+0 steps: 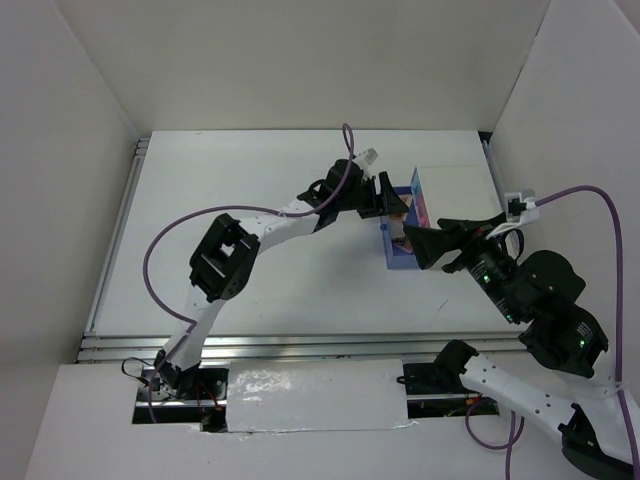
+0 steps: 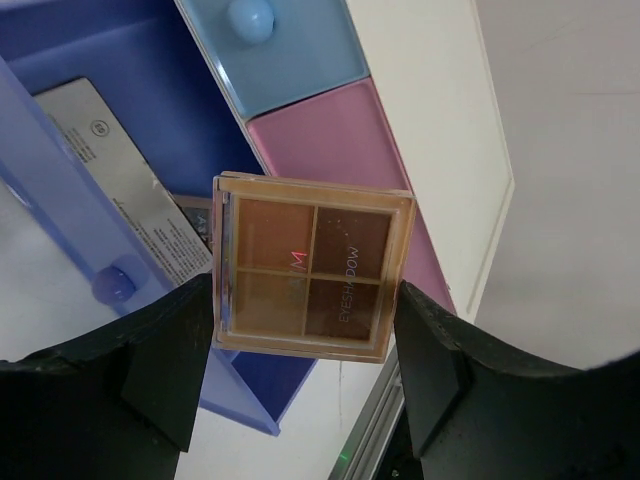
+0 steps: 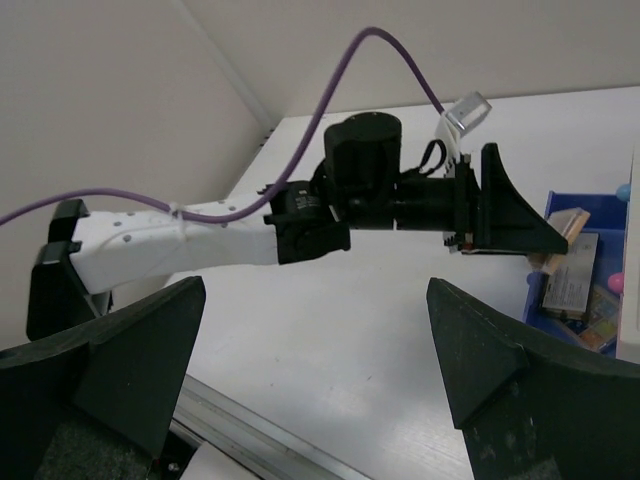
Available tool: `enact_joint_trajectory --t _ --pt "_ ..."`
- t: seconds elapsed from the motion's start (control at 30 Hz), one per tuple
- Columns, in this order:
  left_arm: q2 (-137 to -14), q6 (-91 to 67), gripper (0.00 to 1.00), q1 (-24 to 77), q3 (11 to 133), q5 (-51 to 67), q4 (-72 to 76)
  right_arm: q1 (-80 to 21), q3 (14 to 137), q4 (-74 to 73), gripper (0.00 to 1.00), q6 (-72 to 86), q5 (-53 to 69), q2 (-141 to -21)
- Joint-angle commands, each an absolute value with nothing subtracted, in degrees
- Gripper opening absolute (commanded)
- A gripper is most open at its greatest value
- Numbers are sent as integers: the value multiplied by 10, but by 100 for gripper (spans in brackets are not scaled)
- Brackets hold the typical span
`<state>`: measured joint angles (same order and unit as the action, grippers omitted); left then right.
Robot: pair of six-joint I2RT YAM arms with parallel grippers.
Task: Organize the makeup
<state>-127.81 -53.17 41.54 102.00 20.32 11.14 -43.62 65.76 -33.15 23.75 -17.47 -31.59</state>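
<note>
My left gripper (image 2: 305,292) holds a flat brown four-pan eyeshadow palette (image 2: 312,265), gripped by its side edges. It holds the palette above the open dark-blue drawer (image 2: 90,60) of the white box (image 2: 430,130). Another palette (image 2: 125,205) lies in that drawer, label side up. In the right wrist view the held palette (image 3: 562,226) hangs over the drawer (image 3: 560,315). My right gripper (image 3: 315,370) is open and empty over the bare table. In the top view it (image 1: 432,238) sits just right of the drawer (image 1: 400,258). The bottles, lipstick and stick are out of view.
The box has a shut light-blue drawer (image 2: 290,50) and a shut pink drawer (image 2: 345,150). The left arm (image 1: 260,225) reaches across the middle of the table. White walls enclose the table, and a metal rail (image 1: 250,345) runs along its near edge.
</note>
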Motion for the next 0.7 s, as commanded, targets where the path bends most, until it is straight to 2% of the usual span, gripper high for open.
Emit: enact_joint_trajectory --t 0.0,0.07,0.1,0.47,0.67 --pt "-1285 -545 66 425 1070 205 160 -435 686 -337 100 233 -185 -305" --pt "-1291 -543 94 425 1076 200 153 -435 689 -340 100 232 -184 -304" --pt "-1297 -543 99 425 1077 197 155 -435 688 -340 100 232 -184 -304" --pt "-1274 -514 99 423 1079 148 91 -435 684 -340 100 229 -186 -307" --pt "-1227 -512 99 425 1047 3 -59 -435 677 -340 100 229 -186 -306"
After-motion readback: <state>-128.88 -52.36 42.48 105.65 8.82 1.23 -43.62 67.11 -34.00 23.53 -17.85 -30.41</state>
